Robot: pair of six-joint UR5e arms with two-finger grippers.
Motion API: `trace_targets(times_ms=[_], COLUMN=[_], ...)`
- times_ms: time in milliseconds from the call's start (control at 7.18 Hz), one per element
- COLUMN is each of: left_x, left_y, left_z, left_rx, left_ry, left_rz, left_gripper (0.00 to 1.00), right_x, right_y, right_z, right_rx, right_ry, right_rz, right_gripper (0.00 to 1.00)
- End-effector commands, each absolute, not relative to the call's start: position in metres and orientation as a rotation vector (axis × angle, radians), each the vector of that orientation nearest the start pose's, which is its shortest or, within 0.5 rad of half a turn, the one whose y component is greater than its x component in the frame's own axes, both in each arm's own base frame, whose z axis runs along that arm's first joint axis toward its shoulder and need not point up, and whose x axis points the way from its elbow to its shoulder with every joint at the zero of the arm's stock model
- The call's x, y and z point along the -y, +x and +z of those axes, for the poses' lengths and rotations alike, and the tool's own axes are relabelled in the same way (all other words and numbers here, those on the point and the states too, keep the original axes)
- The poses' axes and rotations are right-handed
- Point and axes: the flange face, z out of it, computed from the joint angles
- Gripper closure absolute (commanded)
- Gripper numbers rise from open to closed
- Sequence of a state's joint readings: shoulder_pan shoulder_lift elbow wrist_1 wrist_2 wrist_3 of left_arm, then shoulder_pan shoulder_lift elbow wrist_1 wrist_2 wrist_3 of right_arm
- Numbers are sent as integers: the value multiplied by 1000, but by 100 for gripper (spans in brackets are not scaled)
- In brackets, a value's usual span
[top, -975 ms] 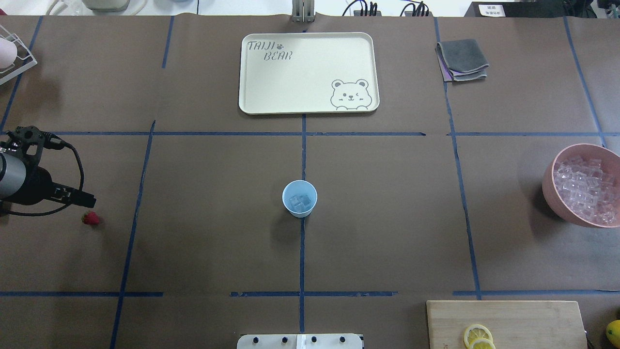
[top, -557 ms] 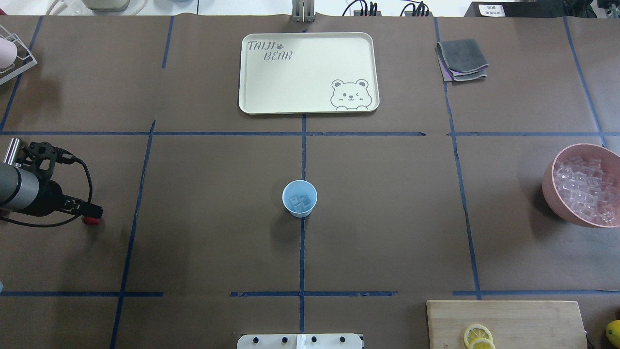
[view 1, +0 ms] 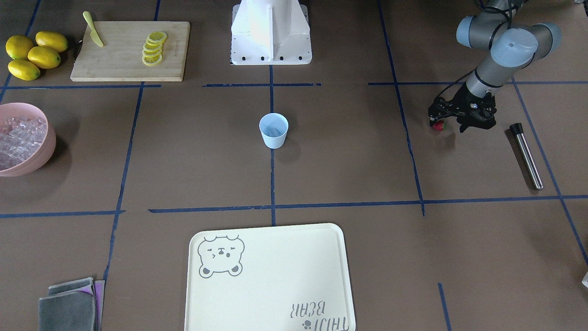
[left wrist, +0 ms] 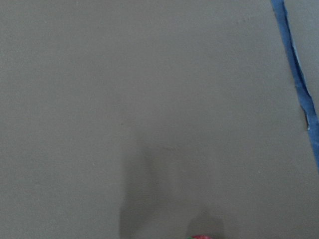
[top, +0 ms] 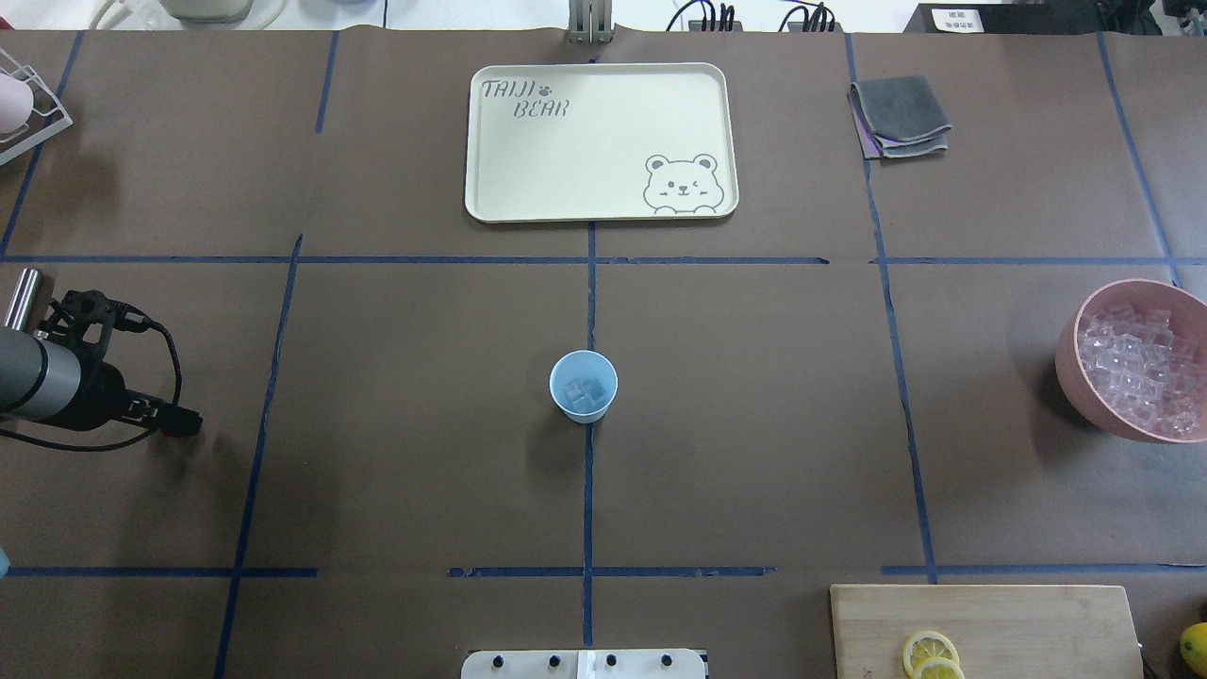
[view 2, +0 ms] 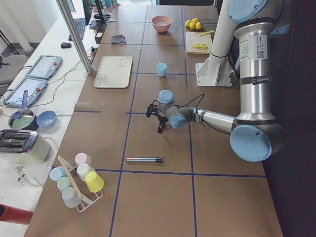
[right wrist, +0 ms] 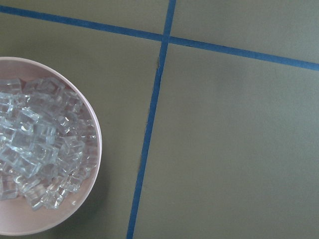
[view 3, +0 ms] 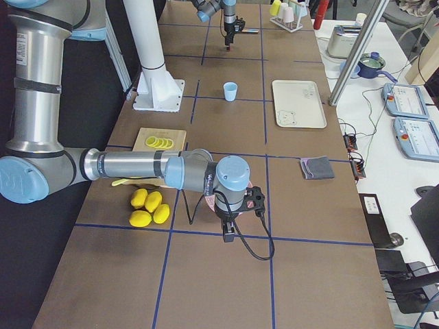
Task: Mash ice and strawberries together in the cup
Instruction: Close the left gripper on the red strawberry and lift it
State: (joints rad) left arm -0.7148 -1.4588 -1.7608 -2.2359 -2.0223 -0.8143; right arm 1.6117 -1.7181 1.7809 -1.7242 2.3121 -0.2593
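Bright, even light from above, with soft fuzzy shadows all over the brown table [top: 424, 471]. A faint dark patch right under the left gripper [view 1: 443, 122], and a wider smudge on the paper just beside it. Shiny white streak on the metal rod [view 1: 527, 156] close by. Far off to the side, a round soft shadow next to the cup [top: 584, 386]. Left wrist view dim, grey and blurry, with a tall smudgy shadow and the strawberry [left wrist: 202, 237] cut off at the bottom edge. Below the right gripper [view 3: 228, 234], sharp and clear, with sparkly glints on the ice [right wrist: 35, 144] and a thin shadow beside the pink bowl [right wrist: 97, 149]. Washed-out white glare on the robot's base [view 1: 271, 27].
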Motion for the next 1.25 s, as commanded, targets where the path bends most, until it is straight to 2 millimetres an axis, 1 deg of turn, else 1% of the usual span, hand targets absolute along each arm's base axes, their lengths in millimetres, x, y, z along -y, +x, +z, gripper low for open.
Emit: trace_targets(times_ms=[0, 139, 279, 418, 557, 696, 975, 1114], left_x=[380, 379, 379, 380, 380, 379, 376, 378], left_y=[303, 303, 303, 304, 303, 302, 298, 297], left_z=[550, 547, 546, 544, 543, 534, 484, 468], left_rx=[-835, -839, -841, -842, -842, -854, -913, -927], left_ry=[174, 175, 177, 181, 185, 198, 258, 274], left_rz=[211, 213, 214, 214, 214, 219, 237, 237], left_gripper=[21, 38, 62, 82, 93, 99, 100, 100], right_x=[419, 418, 418, 418, 418, 418, 419, 418], right_y=[83, 83, 83, 83, 83, 83, 83, 83], right_z=[640, 643, 644, 644, 644, 644, 643, 644], right_rx=[746, 747, 747, 747, 748, 748, 748, 748], right_ry=[26, 21, 18, 18, 19, 18, 19, 18], right_rz=[-174, -174, -173, -173, -171, -173, -173, -173], right_gripper=[0, 0, 0, 0, 0, 0, 0, 0])
